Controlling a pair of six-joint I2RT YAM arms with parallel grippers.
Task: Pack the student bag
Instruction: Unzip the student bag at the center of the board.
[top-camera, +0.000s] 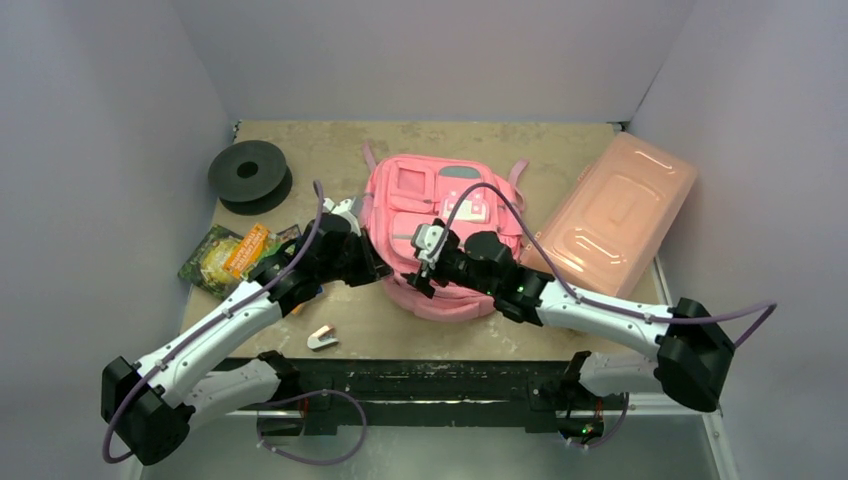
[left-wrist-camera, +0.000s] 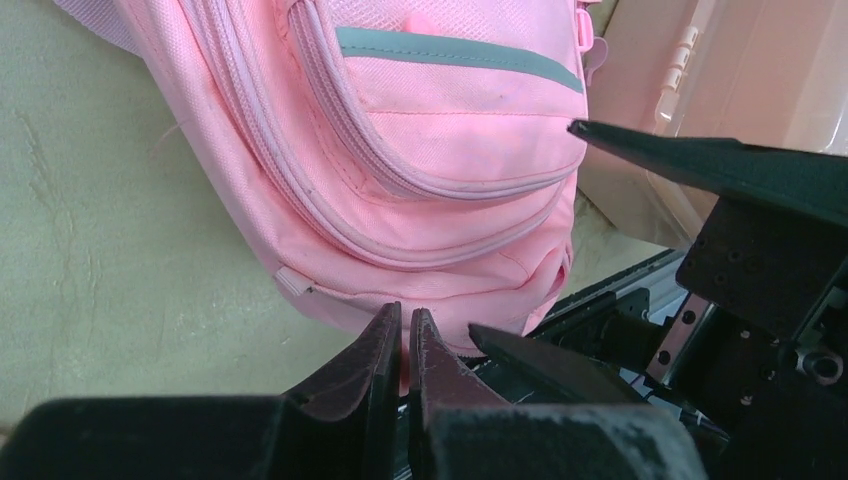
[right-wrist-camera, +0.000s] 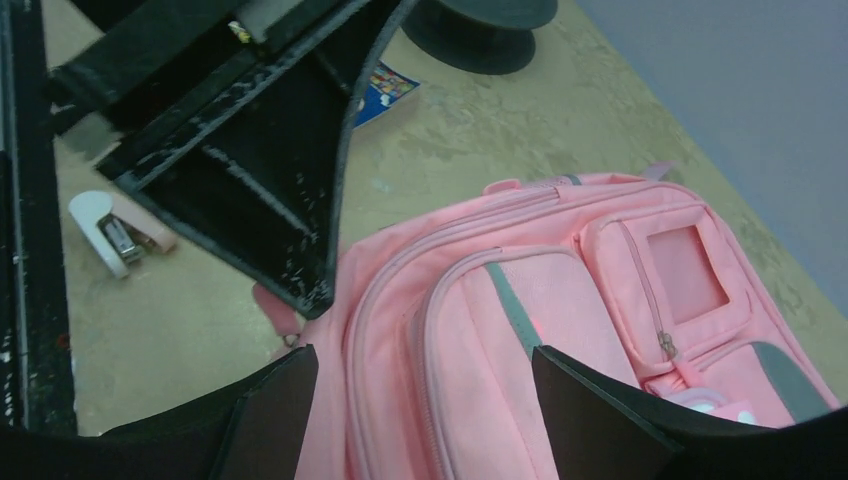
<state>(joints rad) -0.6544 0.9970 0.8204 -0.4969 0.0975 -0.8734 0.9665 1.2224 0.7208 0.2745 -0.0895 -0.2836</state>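
The student bag (top-camera: 400, 190) is a pink fabric backpack lying flat in the middle of the table, front pockets up, also filling the left wrist view (left-wrist-camera: 430, 150) and the right wrist view (right-wrist-camera: 560, 300). My left gripper (top-camera: 375, 265) is at the bag's near-left edge. Its fingers (left-wrist-camera: 405, 320) are shut on a small pink zipper tab (right-wrist-camera: 272, 305). My right gripper (top-camera: 418, 278) hangs just over the bag's near end. It stands open (right-wrist-camera: 420, 355) astride the front pocket and its zipper seams, holding nothing.
A salmon plastic box (top-camera: 620, 210) lies right of the bag. A black spool (top-camera: 248, 172) sits at the back left, with snack packets (top-camera: 225, 255) in front of it. A small white and pink stapler (top-camera: 322, 338) lies near the front edge.
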